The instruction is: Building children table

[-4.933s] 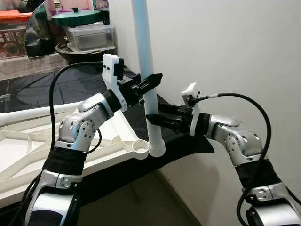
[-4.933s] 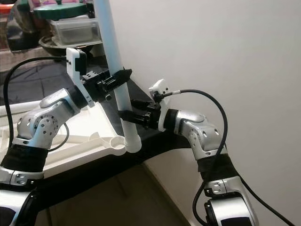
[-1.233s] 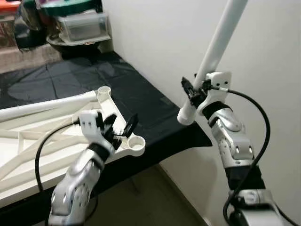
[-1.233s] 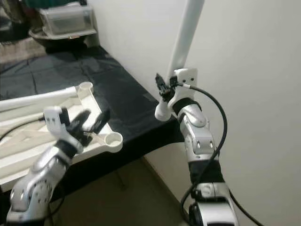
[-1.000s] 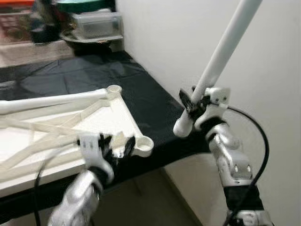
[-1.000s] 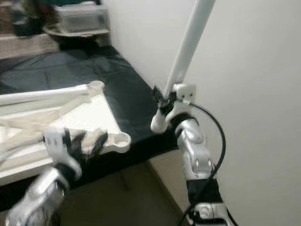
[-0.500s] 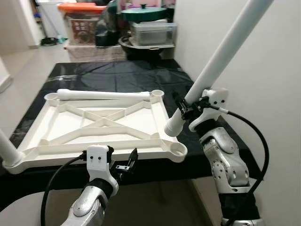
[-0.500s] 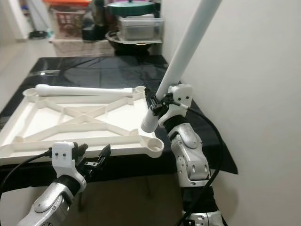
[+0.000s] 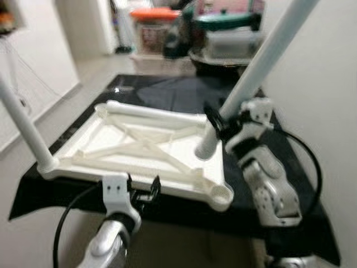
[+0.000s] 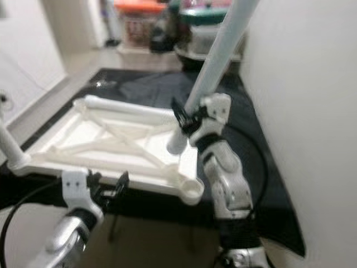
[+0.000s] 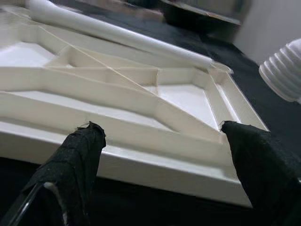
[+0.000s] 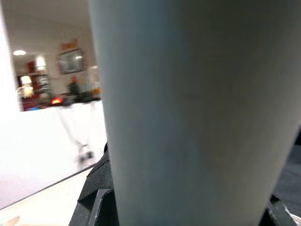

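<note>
The white tabletop [image 9: 139, 146] lies upside down on a black-covered table, ribs facing up. One white leg [image 9: 25, 125] stands in its near left corner. Another leg [image 9: 156, 113] lies along the far edge. My right gripper [image 9: 215, 124] is shut on a third leg [image 10: 217, 50], tilted, with its threaded lower end [image 11: 284, 70] hanging over the tabletop's right side. The near right corner socket [image 9: 221, 195] holds nothing. My left gripper [image 9: 142, 192] is open, low, just before the tabletop's front edge [image 11: 141, 167], its fingers [image 11: 80, 155] apart.
A white wall [image 9: 329, 84] runs close along the right. Storage boxes and a lidded pot [image 9: 223, 28] are stacked behind the table. Black cloth [image 9: 184, 92] shows beyond the tabletop, and open floor [image 9: 33, 111] lies to the left.
Earlier both grippers held the leg upright at the corner socket. The left has let go and dropped below the front edge. The right holds the leg tilted. The camera has swung left.
</note>
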`<state>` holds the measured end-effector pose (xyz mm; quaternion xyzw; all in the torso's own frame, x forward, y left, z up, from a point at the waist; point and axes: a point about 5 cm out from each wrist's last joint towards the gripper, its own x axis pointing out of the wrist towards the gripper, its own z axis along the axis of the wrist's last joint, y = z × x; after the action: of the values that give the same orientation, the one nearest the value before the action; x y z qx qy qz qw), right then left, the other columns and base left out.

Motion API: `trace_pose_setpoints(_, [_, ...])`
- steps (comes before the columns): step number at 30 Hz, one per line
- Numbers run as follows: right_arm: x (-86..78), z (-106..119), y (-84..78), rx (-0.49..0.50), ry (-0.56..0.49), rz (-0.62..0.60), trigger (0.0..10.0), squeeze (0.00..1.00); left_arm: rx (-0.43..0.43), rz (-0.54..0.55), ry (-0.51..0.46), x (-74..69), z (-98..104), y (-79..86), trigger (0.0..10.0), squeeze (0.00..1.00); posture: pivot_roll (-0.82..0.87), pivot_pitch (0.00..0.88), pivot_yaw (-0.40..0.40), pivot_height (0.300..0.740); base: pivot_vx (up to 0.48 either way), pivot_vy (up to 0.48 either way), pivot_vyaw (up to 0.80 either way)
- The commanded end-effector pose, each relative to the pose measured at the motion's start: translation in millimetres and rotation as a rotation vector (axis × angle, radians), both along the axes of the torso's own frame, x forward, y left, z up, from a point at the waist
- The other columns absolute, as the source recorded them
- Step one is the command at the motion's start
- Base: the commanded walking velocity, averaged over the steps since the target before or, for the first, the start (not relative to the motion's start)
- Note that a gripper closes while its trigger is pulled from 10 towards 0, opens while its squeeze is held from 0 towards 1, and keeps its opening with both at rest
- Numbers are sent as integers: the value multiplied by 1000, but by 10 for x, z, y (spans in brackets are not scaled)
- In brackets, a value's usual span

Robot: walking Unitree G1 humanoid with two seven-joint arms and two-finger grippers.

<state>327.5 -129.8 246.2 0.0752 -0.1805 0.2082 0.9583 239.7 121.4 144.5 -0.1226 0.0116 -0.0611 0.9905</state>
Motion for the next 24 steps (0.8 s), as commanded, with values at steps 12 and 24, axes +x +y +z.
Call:
trace_pose_setpoints(12, [97, -51, -3, -24, 28, 36, 10000, 0, 4, -30, 43, -53, -94, -40, 10000, 0, 13, 0, -63, 740, 0, 0, 0])
trace_pose_setpoints(24, [195, -18, -125, -56, 48, 44, 10000, 0, 20, -102, 65, -211, -103, -152, 10000, 0, 18, 0, -54, 740, 0, 0, -533])
